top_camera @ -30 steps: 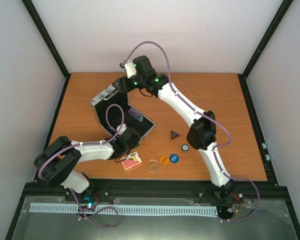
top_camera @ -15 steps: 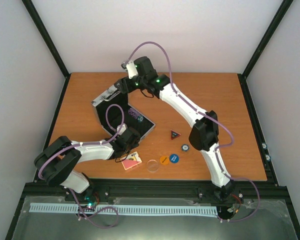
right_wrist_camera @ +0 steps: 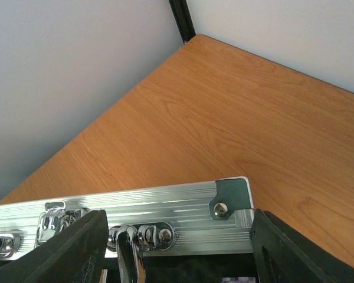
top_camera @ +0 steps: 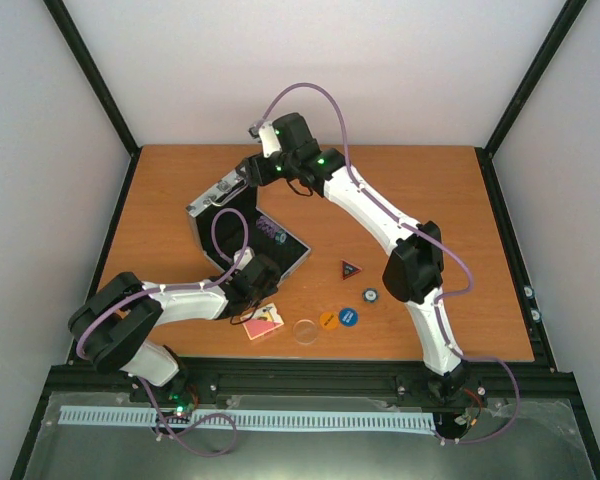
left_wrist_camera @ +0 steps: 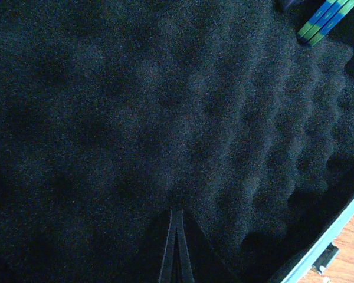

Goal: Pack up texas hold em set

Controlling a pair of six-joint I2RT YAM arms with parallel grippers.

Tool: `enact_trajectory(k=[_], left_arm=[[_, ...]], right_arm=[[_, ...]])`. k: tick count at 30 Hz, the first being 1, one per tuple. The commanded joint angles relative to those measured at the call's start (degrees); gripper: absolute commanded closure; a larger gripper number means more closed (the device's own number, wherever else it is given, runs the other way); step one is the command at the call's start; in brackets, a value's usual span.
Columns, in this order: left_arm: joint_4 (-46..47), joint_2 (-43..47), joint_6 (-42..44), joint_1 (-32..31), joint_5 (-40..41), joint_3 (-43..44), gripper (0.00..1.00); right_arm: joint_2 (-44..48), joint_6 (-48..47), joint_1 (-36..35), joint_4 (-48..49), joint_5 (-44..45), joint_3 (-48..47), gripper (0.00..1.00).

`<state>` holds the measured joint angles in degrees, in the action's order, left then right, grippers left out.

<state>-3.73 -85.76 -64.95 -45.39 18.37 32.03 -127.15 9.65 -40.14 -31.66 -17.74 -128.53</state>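
While R gripper (top_camera: pixel 243 174) has nudged the ribbed aluminium lid (right_wrist_camera: pixel 165 197) rightward over the last sec, prob. toward closing, its jaws stand wide apart astride the rim, clamping nothing. L gripper (left_wrist_camera: pixel 176 247), fingers shut & empty, sits low over dimpled black foam (left_wrist_camera: pixel 135 118) inside the case (top_camera: pixel 292 250), left of centre. Closing looks premature: pink card deck (top_camera: pixel 264 322), clear disc (top_camera: pixel 306 331), orange disc (top_camera: pixel 327 320), blue disc (top_camera: pixel 348 317), chip (top_camera: pixel 369 296) & triangle (top_camera: pixel 351 268) lie loose near-right.
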Motion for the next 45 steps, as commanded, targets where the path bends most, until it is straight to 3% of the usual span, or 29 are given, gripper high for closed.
enact_trajectory(k=[1,21,45], left_arm=[[-10.87,-4.03,-0.19,-0.22,-5.37,-3.86,0.99],[-10.32,-4.74,-0.18,-0.23,-5.6,-3.82,0.99],[-11.53,-3.86,0.19,-0.23,-5.13,-2.34,0.99]], right_arm=[[0.44,-0.06,0.24,-0.83,1.57,-0.08,0.31],[6.05,0.05,0.68,0.07,3.98,6.75,0.31],[-0.18,0.28,0.75,-0.37,-0.9,2.33,0.31]])
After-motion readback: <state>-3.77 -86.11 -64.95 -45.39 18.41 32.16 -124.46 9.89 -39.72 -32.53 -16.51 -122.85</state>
